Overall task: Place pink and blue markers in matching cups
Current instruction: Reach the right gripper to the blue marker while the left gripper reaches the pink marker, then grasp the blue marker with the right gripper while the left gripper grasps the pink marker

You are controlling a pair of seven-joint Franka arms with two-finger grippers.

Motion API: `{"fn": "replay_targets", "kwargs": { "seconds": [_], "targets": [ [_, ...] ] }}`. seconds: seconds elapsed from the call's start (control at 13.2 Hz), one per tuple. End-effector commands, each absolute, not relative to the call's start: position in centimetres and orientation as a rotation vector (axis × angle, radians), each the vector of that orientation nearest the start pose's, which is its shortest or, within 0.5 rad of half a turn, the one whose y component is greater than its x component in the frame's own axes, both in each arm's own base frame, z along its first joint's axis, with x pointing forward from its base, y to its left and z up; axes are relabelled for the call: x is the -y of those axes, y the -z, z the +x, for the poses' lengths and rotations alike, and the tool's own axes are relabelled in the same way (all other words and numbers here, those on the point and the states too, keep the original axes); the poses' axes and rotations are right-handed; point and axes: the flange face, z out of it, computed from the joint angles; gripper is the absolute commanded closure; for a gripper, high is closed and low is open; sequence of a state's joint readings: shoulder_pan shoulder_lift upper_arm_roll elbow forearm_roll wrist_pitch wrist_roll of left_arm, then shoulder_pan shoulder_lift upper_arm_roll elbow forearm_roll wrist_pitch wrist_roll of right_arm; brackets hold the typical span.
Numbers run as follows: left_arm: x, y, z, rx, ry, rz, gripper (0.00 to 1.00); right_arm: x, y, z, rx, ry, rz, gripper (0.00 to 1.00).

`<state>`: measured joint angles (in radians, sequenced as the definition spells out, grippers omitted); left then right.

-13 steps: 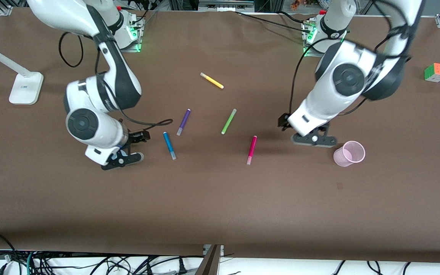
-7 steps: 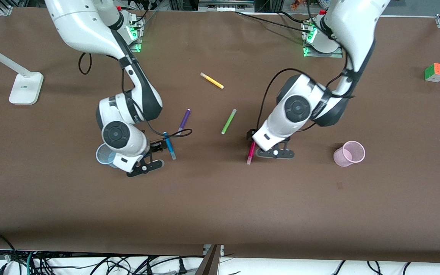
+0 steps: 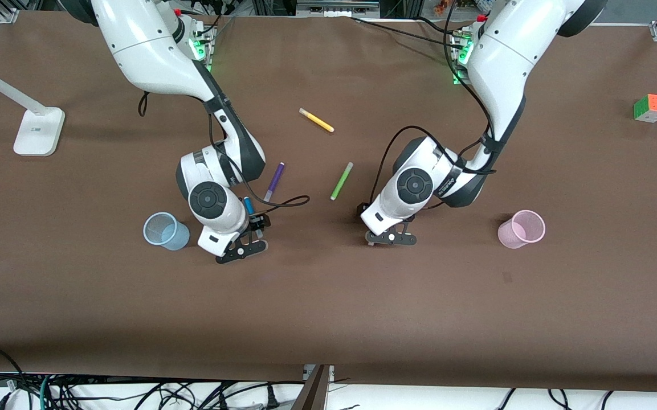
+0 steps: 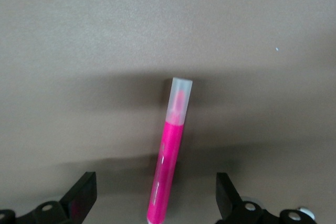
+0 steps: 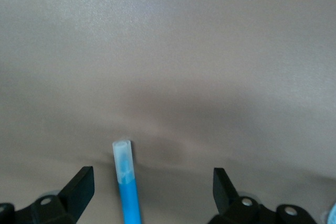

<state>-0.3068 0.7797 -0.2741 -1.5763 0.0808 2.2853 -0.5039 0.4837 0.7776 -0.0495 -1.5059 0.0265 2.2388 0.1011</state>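
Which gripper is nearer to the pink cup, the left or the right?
Left. The left gripper is open over the pink marker, with bare table between it and the pink cup. The right gripper is open over the blue marker, beside the blue cup.

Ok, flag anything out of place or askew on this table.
The Rubik's cube, the white lamp and the yellow, green and purple markers look unrelated. Both cups, blue cup and pink cup, stand upright; nothing spilled or damaged.
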Motion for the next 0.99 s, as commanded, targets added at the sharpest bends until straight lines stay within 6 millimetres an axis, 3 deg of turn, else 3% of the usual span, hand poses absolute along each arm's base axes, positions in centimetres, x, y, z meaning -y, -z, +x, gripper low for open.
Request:
{"fn": "replay_targets", "kwargs": {
  "seconds": [0.0,0.3,0.38,0.46,0.53,0.61,0.68,0.76,0.91],
  "targets": [
    [36.35,-18.03,60.49,-0.111,-0.119,-3.230,0.00,-31.31,-19.23,64.11,0.509,-0.031,-3.112,0.00],
    [36.32,-17.19,60.90,-0.104,-0.125,-3.234,0.03,-31.82,-18.50,63.81,0.475,-0.024,-3.087,0.06],
    [36.22,-17.19,60.96,-0.101,-0.125,-3.235,0.35,-32.14,-18.57,63.72,0.484,-0.020,-3.084,0.16],
    [36.22,-17.19,60.96,-0.096,-0.125,-3.235,0.65,-32.15,-18.57,63.72,0.484,-0.020,-3.084,0.41],
    [36.22,-17.19,60.96,-0.100,-0.124,-3.234,0.74,-32.12,-18.50,63.66,0.482,-0.024,-3.086,0.54],
    [36.23,-17.17,60.95,-0.105,-0.122,-3.231,0.90,-32.09,-18.43,63.62,0.484,-0.027,-3.086,0.60],
    [36.09,-17.12,61.02,-0.104,-0.119,-3.227,1.00,-32.08,-18.32,63.60,0.487,-0.029,-3.086,0.69],
    [36.17,-17.12,60.97,-0.113,-0.115,-3.223,1.00,-32.09,-18.43,63.62,0.489,-0.027,-3.085,0.82],
    [36.05,-17.12,61.05,-0.181,-0.073,-3.184,1.00,-32.10,-18.44,63.64,0.489,-0.024,-3.084,0.89]
  ]
}}
